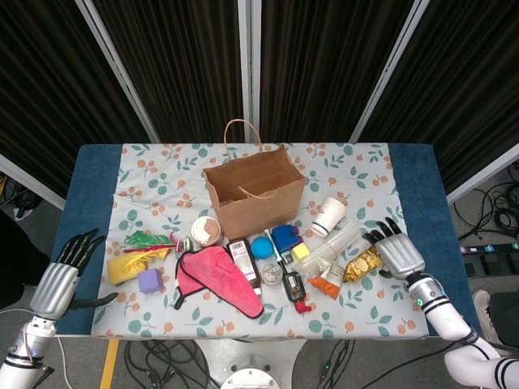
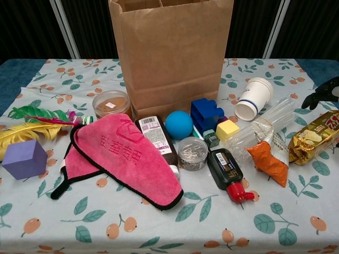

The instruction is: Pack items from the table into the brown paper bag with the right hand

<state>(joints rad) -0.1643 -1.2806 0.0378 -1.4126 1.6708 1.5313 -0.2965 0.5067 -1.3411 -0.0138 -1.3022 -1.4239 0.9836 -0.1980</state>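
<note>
Hovering just over the gold snack packet (image 1: 362, 263), the right robot hand (image 1: 395, 253) has its fingers spread wide and holds nothing; whether its fingertips touch the packet cannot be told. In the chest view only its dark fingertips (image 2: 324, 93) show at the right edge, above that packet (image 2: 312, 138).

The brown paper bag (image 1: 255, 194) stands upright and open near the middle of the desk (image 1: 376, 166), its loop handle at the far side. In front of it lie the items: a white paper cup (image 1: 329, 215) on its side, a clear plastic wrapper (image 1: 334, 247), an orange snack bag (image 1: 323, 285), a yellow cube (image 1: 301, 250), a blue toy block (image 1: 285, 237), a blue ball (image 1: 260, 246), a small round clear tub (image 1: 272, 273), a dark bottle with a red cap (image 1: 295, 289), a brown labelled bottle (image 1: 243, 258), and a pink cloth (image 1: 217, 278). Further left sit a lidded jar (image 1: 206, 230), green and yellow feathers (image 1: 139, 251) and a purple cube (image 1: 149, 280).

The left robot hand (image 1: 62, 276) hangs off the desk's left edge, fingers apart, holding nothing.
</note>
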